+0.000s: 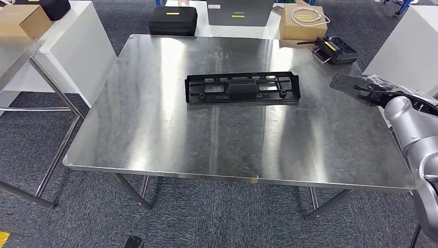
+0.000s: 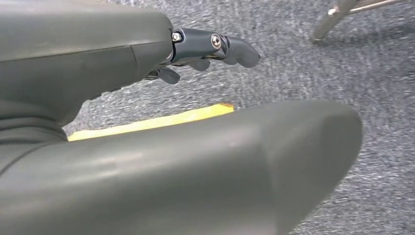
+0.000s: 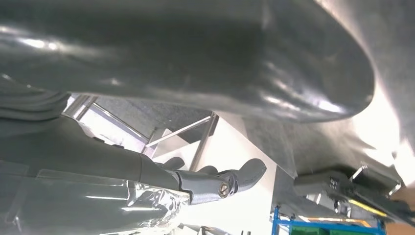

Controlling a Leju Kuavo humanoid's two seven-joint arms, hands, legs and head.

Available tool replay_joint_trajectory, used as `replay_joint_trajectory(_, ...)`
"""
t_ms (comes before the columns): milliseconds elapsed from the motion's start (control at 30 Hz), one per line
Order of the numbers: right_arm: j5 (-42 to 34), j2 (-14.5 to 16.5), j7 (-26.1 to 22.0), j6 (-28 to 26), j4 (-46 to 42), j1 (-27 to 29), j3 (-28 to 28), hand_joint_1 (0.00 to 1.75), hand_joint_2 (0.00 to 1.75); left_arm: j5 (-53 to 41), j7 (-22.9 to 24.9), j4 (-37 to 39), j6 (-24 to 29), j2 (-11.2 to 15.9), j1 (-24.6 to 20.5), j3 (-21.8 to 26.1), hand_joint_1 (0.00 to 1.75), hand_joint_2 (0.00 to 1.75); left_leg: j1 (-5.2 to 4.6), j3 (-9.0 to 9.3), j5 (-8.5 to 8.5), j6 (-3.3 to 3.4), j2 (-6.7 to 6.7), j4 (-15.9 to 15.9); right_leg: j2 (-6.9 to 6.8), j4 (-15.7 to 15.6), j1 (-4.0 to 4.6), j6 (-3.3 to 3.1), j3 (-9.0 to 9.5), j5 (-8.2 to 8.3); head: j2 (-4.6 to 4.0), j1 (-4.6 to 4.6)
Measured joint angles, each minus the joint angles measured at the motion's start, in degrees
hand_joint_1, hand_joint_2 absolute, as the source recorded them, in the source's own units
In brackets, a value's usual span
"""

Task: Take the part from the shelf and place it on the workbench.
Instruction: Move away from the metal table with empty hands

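Note:
A long black plastic part (image 1: 241, 89) lies flat near the middle of the steel workbench (image 1: 155, 134), a little toward the far side. My right hand (image 1: 354, 86) hovers at the bench's right edge, well to the right of the part and apart from it. In the right wrist view its dark fingers (image 3: 220, 182) are stretched out and hold nothing. My left hand (image 2: 88, 54) hangs over the grey carpet, its fingers (image 2: 215, 46) apart from the thumb and holding nothing.
Beyond the bench's far edge stand a black case (image 1: 173, 20), a cardboard box (image 1: 302, 21) with a white cable on it, and a black and yellow tool (image 1: 335, 49). A white cabinet (image 1: 67, 41) and another steel table (image 1: 15, 57) are at the left.

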Motion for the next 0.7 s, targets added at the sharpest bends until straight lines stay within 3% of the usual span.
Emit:
replay_joint_trajectory(67,0.15,-0.53,0.59,-0.01,-0.02,-0.04,0.01,0.0,0.0,0.0,0.01,0.0,-0.14,-0.01,-0.14,-0.01,0.0,0.0,0.35,6.23,0.82,-0.09,-0.17,-8.16,0.06,0.23,-0.09,0.86,-1.12,1.02,0.0,-0.01)
replay_joint_trajectory(100,0.21,-0.83,1.0,-0.24,-0.04,-0.06,0.01,0.0,0.0,-0.01,0.02,0.0,-0.2,-0.02,-0.2,-0.02,0.0,0.0,0.3,8.53,0.44,0.07,-0.33,-11.52,0.03,0.26,-0.02,1.39,-1.43,1.49,0.0,0.07)
replay_joint_trajectory(133,0.23,-1.06,1.48,-0.8,-0.05,-0.06,0.01,0.0,0.0,-0.02,0.04,0.0,-0.24,-0.04,-0.23,-0.02,0.0,0.0,0.09,9.73,-0.13,0.32,-0.49,-13.52,-0.01,0.24,0.1,1.89,-1.59,1.95,0.0,0.14)
replay_joint_trajectory(200,0.37,-1.4,2.73,-2.93,-0.06,0.34,0.01,0.0,0.0,-0.05,0.06,0.01,-0.23,-0.08,-0.21,-0.01,0.0,0.0,-0.37,9.64,0.42,1.37,-0.52,-14.29,-0.07,-0.14,0.31,2.97,-1.73,2.86,0.0,0.29)
replay_joint_trajectory(233,0.5,-1.59,3.44,-4.34,-0.05,0.78,0.01,0.0,0.0,-0.07,0.06,0.01,-0.17,-0.11,-0.23,0.0,0.0,0.0,-0.52,9.26,1.1,2.03,-0.39,-14.51,-0.07,0.04,0.26,3.21,-2.05,2.65,0.0,0.28)
replay_joint_trajectory(300,0.73,-2.01,4.53,-6.55,-0.02,1.89,0.01,0.0,0.0,-0.07,0.05,-0.01,-0.07,-0.16,-0.32,0.0,0.0,0.0,-0.62,7.93,2.78,3.35,-0.09,-14.99,-0.06,3.15,0.14,2.98,-3.84,-0.64,0.0,0.49)
replay_joint_trajectory(367,0.78,-2.23,4.89,-7.34,0.0,2.81,0.01,0.0,0.0,-0.07,0.04,-0.02,-0.02,-0.17,-0.36,0.0,0.0,0.0,-0.89,6.11,4.24,3.93,0.08,-14.93,-0.03,10.53,0.16,2.63,-6.32,-5.93,0.0,0.74)
replay_joint_trajectory(400,0.81,-2.29,4.93,-7.49,0.0,3.23,0.01,0.0,0.0,-0.07,0.04,-0.02,-0.03,-0.21,-0.34,0.0,0.0,0.0,-1.04,5.15,4.99,4.0,0.18,-14.89,-0.01,14.36,0.23,2.87,-7.03,-7.52,0.0,0.75)
replay_joint_trajectory(433,0.89,-2.31,5.0,-7.72,0.0,3.64,0.01,0.0,0.0,-0.07,0.04,-0.01,-0.03,-0.27,-0.32,0.0,0.0,0.0,-1.19,4.15,5.75,4.06,0.29,-14.85,0.0,16.93,0.31,3.34,-7.02,-7.93,0.0,0.76)
replay_joint_trajectory(467,1.1,-2.32,5.13,-8.2,-0.01,4.07,0.01,0.0,0.0,-0.06,0.03,-0.01,0.0,-0.32,-0.31,0.0,0.0,0.0,-1.32,3.19,6.51,4.06,0.38,-14.82,0.01,17.62,0.4,3.91,-6.0,-7.29,0.0,0.78)
replay_joint_trajectory(500,1.41,-2.32,5.36,-9.11,-0.03,4.5,0.01,0.0,0.0,-0.04,-0.01,0.0,0.06,-0.39,-0.31,0.0,0.0,0.0,-1.43,2.26,7.26,4.0,0.43,-14.8,0.01,16.19,0.44,4.4,-3.91,-6.11,0.0,0.78)
replay_joint_trajectory(533,1.7,-2.32,5.65,-10.44,-0.07,4.96,0.01,0.0,0.0,-0.02,-0.04,0.0,0.14,-0.43,-0.32,0.0,0.0,0.0,-1.51,1.51,7.95,3.88,0.47,-14.77,0.01,12.85,0.46,4.57,-0.89,-5.25,0.0,0.78)
replay_joint_trajectory(600,2.01,-2.28,6.29,-14.08,-0.41,6.28,-0.01,0.0,0.0,0.16,-0.15,-0.01,0.38,-0.55,-0.35,0.0,0.0,0.0,-1.72,0.52,9.24,3.38,0.44,-14.77,0.0,4.33,1.02,3.68,5.44,-6.0,0.0,0.67)
replay_joint_trajectory(633,1.98,-2.26,6.54,-15.93,-0.58,7.24,-0.02,0.0,0.0,0.28,-0.21,-0.02,0.54,-0.61,-0.36,0.0,0.0,0.0,-1.79,0.35,9.8,3.11,0.42,-14.79,0.0,1.4,1.35,2.95,7.2,-6.78,0.0,0.58)
replay_joint_trajectory(700,1.91,-2.18,7.18,-19.32,-0.8,9.87,-0.04,0.0,0.0,0.51,-0.33,-0.01,0.87,-0.71,-0.32,0.01,0.0,0.0,-1.81,0.27,10.8,2.59,0.32,-15.0,-0.08,-0.25,1.73,1.55,7.55,-7.0,0.0,0.34)
